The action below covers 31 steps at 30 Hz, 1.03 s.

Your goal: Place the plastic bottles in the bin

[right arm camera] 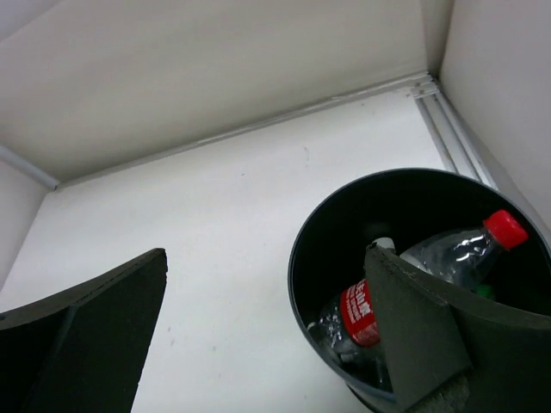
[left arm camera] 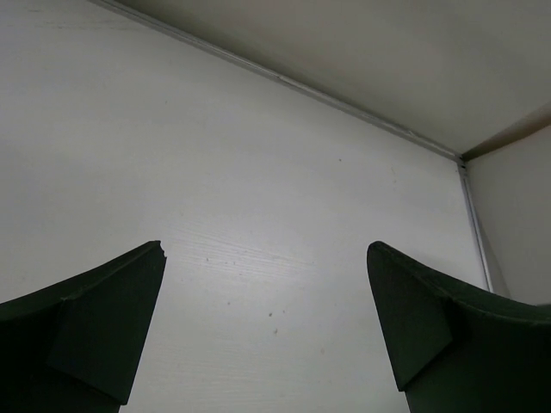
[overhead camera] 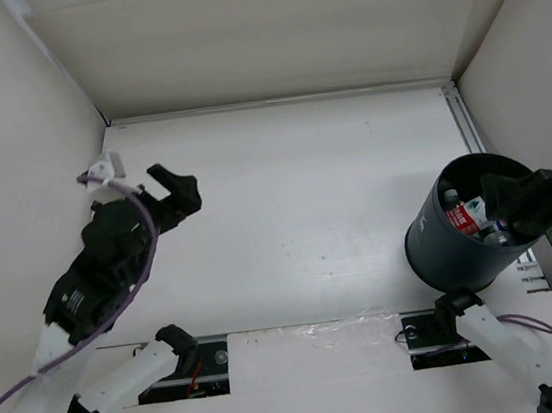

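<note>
The dark bin stands at the right of the table. It also shows in the right wrist view. Inside it lie bottles: a clear one with a red label and red cap, a white cap and a bit of green. The red label also shows from above. My right gripper is open and empty over the bin's rim. My left gripper is open and empty over bare table at the far left. No bottle lies on the table in any view.
White walls enclose the table on the left, back and right. A metal rail runs along the right wall behind the bin. The arm bases sit at the near edge.
</note>
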Motion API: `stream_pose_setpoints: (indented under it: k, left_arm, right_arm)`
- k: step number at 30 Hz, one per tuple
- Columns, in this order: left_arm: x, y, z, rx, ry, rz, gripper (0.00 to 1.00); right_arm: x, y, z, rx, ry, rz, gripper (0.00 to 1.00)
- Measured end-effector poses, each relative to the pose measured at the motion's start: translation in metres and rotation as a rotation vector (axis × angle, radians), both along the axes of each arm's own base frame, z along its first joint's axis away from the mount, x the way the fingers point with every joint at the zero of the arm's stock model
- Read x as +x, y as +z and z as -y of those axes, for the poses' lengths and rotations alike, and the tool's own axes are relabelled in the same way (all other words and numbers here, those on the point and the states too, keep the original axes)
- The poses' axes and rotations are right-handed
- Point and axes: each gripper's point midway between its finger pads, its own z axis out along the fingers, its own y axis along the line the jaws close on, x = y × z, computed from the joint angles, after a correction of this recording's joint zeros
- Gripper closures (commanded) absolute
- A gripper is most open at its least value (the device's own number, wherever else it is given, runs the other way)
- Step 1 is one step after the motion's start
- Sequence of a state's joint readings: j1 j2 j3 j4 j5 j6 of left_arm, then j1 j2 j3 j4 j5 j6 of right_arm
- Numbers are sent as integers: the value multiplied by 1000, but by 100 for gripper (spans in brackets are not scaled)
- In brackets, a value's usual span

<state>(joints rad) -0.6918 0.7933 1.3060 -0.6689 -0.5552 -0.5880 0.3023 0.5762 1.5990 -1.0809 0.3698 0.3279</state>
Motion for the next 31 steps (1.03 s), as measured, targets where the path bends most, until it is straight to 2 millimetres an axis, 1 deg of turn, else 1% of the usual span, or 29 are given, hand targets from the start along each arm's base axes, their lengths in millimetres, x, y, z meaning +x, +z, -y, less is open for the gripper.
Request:
stream_pose_setpoints:
  k: [1, 5, 7, 9, 11, 14, 18, 22, 24, 27, 31]
  left_arm:
    - [-10, 3, -7, -19, -4, 21, 0]
    - [-54, 2, -35, -89, -48, 105, 0]
    - [-75, 8, -49, -132, -70, 165, 0]
    - [-91, 15, -58, -166, -89, 216, 0]
    - [-101, 17, -62, -186, -109, 246, 0]
    - [-106, 13, -59, -182, -139, 242, 0]
    - [-111, -1, -53, -164, -185, 206, 0]
    - [-120, -12, -57, -165, -202, 201, 0]
    - [-126, -17, -61, -170, -204, 200, 0]
    - [-132, -21, -66, -179, -203, 206, 0]
    - [-135, -26, -68, -180, -202, 194, 0]
  right_arm:
    - [-5, -1, -1, -2, 17, 0, 0]
    - [-26, -10, -6, -11, 91, -5, 0]
    - [-36, -15, -9, -14, 126, -13, 0]
    - [-46, -18, -12, -14, 161, -15, 0]
    - [-56, -22, -14, -12, 186, -17, 0]
    - [-72, -26, -13, -8, 210, -10, 0]
    - [-93, -25, -13, 3, 245, 34, 0]
    - [-110, -29, -13, 11, 277, 73, 0]
    - [-115, -33, -14, 13, 291, 80, 0]
    - [-116, -37, -16, 10, 306, 68, 0]
    - [-114, -41, -18, 8, 314, 53, 0]
